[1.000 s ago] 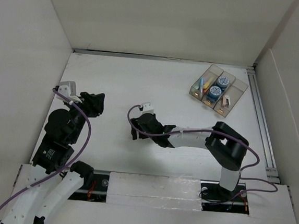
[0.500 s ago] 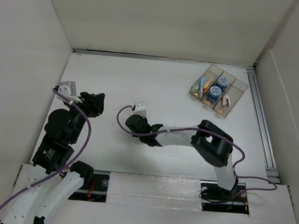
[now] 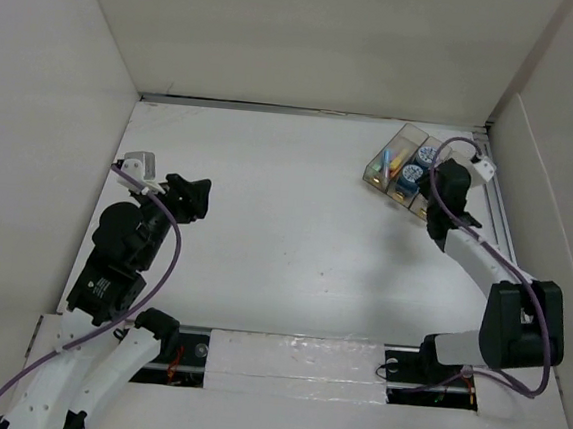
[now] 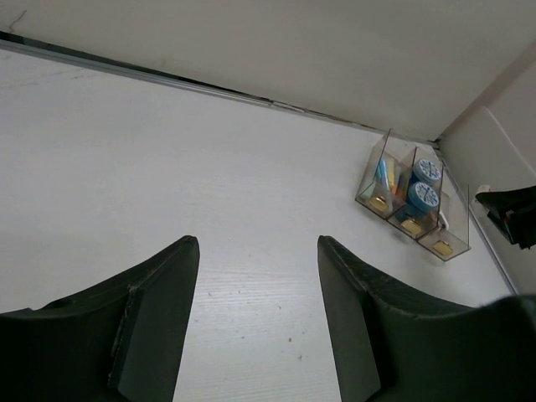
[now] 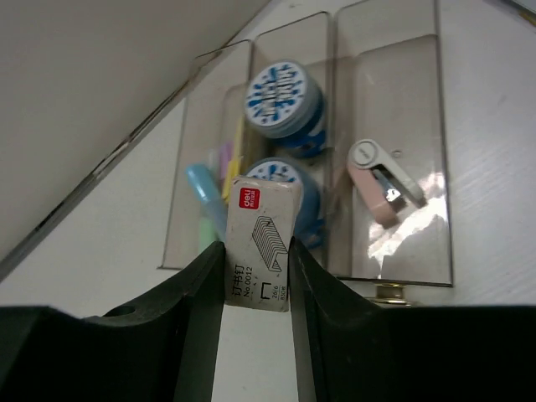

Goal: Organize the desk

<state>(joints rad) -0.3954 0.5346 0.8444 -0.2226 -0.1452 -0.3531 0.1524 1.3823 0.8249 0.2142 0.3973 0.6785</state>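
Surface (image 3: 297, 205): white, flat, rigid, under both arms; probably nothing to grip.
Right hand (image 5: 255, 251): clamped on staple box (image 5: 261, 222), above tray (image 5: 402, 100).
Box: likely light, stiff; flat sides suit pinching.
Left hand (image 4: 255, 285): fingers apart, holding nothing.

Desk (image 3: 295, 235): large flat white matte tabletop, level, roughly square.

Tall beige panels on three sides. Far wall (image 3: 321, 47) stands well ahead of both grippers. Left wall (image 3: 31, 152) is outboard of the left gripper (image 4: 257, 251), right wall (image 3: 556, 228) outboard of the right gripper (image 5: 255, 260). Metal rail (image 3: 506, 249) runs just right of the right gripper, at that wall's foot. Dark seam (image 4: 167, 78) along far wall's foot. Light even, diffuse.
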